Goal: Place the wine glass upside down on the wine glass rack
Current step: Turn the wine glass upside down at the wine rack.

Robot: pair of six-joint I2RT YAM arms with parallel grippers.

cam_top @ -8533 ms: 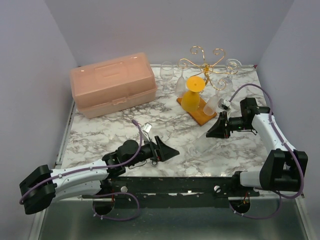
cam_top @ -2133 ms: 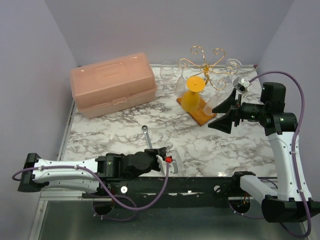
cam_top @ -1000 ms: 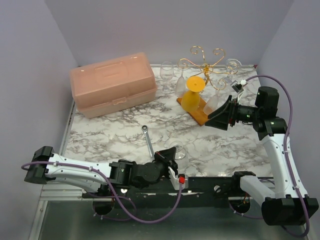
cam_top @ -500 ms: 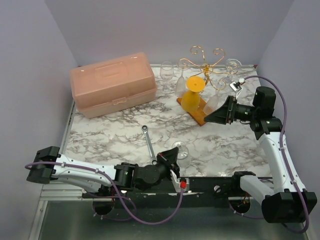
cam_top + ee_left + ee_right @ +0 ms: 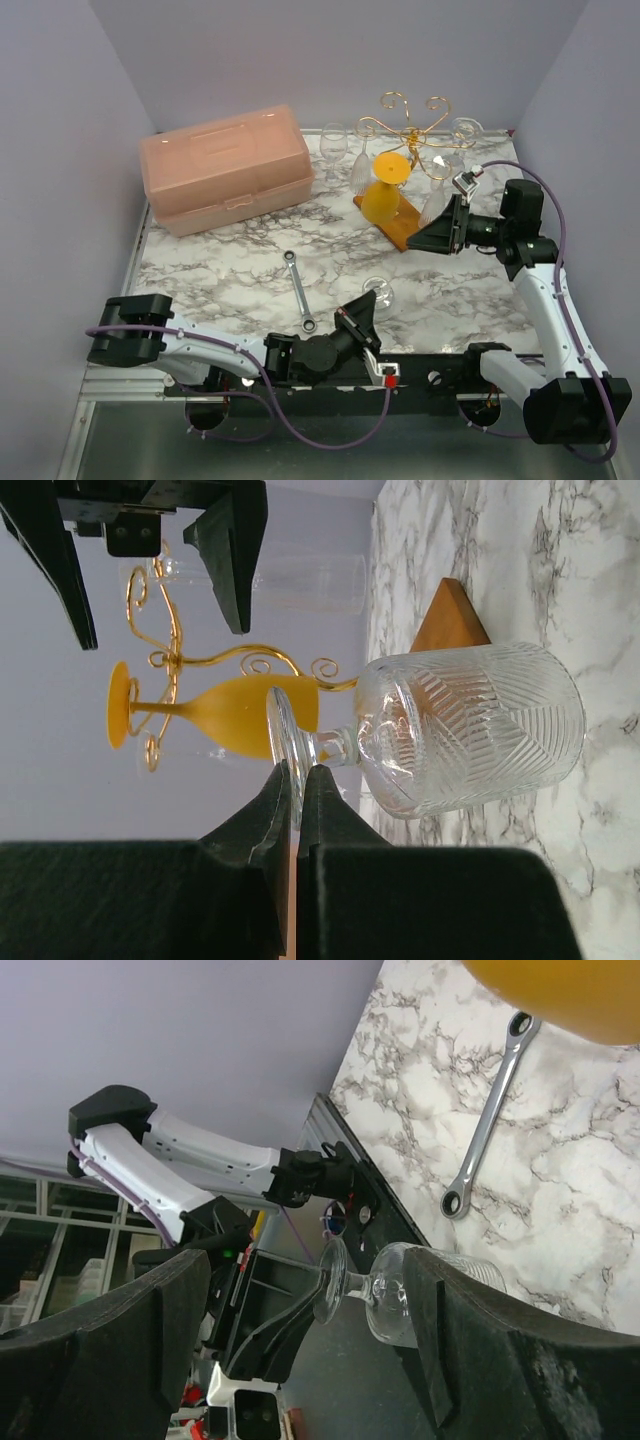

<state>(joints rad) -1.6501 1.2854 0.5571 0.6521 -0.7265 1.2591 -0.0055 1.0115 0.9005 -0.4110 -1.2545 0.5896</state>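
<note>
Left claw [image 5: 297, 778], clamped on the thin round foot of the wine glass [image 5: 470, 730], holds it bowl-down over the near side of the table [image 5: 220, 275], well apart from the rack [image 5: 190, 655]. Whether the rim touches the marble cannot be told. Only the left wrist view shows the slanted cut lines in the clear bowl. Behind it are the rack's gold wire scrolls, a yellow glass [image 5: 240, 715] hung foot-up, and a corner of the orange-brown base [image 5: 450, 625]. Right claw [image 5: 432, 235], fingers spread wide and empty, hovers just beside that base. Its wrist view frames the left arm [image 5: 190, 1160] and the glass between two dark, grainy pads [image 5: 100, 1360], with a steel wrench [image 5: 490, 1120] lying flat on the stone. The overhead view takes in the pink plastic box [image 5: 228, 168], lidded and round-cornered, at far left, and clear glasses [image 5: 335, 140] around the rack. White marble veined grey; plain lavender walls [image 5: 80, 120].
</note>
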